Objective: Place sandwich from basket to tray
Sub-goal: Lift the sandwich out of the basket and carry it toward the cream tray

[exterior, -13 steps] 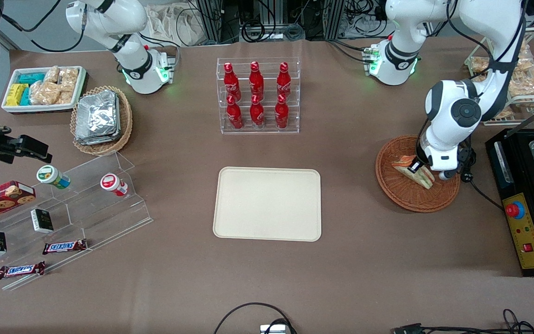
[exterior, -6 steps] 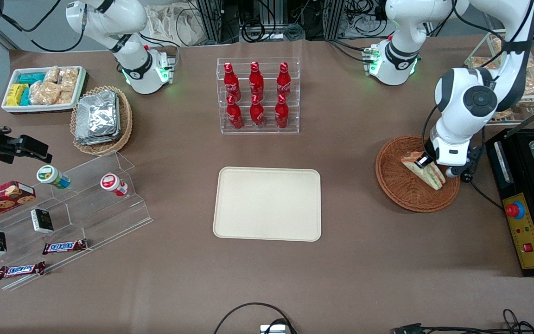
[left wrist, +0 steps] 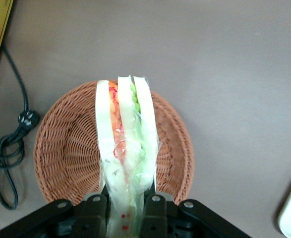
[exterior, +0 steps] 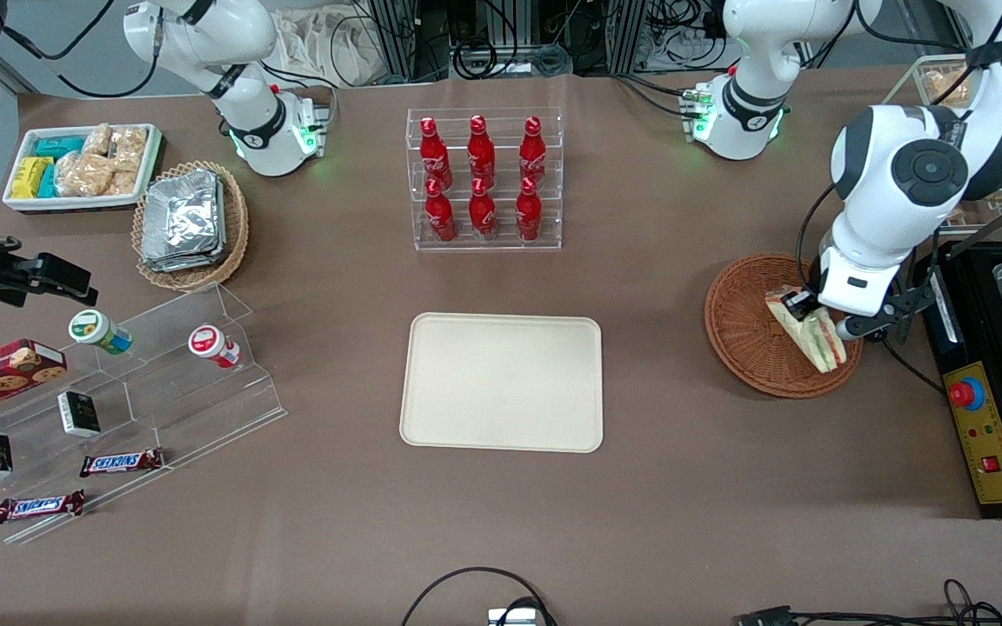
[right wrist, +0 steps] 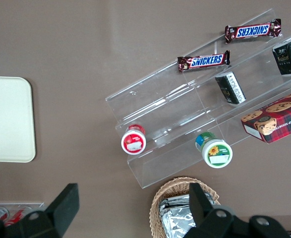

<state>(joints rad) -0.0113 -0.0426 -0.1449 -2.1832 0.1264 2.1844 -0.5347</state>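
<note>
My left gripper (exterior: 807,311) is shut on the sandwich (exterior: 810,329), a wrapped wedge of pale bread with orange-red and green filling. It holds the sandwich lifted above the reddish-brown wicker basket (exterior: 749,335). In the left wrist view the sandwich (left wrist: 125,148) stands clamped between the two fingers, with the gripper (left wrist: 127,208) over the basket (left wrist: 71,148). The cream tray (exterior: 502,382) lies flat at the table's middle, with nothing on it. It also shows in the right wrist view (right wrist: 9,119).
A clear rack of red cola bottles (exterior: 484,180) stands farther from the camera than the tray. A black appliance with a red button (exterior: 984,391) sits beside the basket. A tan basket of foil packets (exterior: 190,223), a white snack bin (exterior: 82,165) and an acrylic snack stand (exterior: 131,400) lie toward the parked arm's end.
My left gripper has risen with the sandwich and shifted slightly toward the working arm's end. The sandwich has left the basket floor and now hangs above the basket.
</note>
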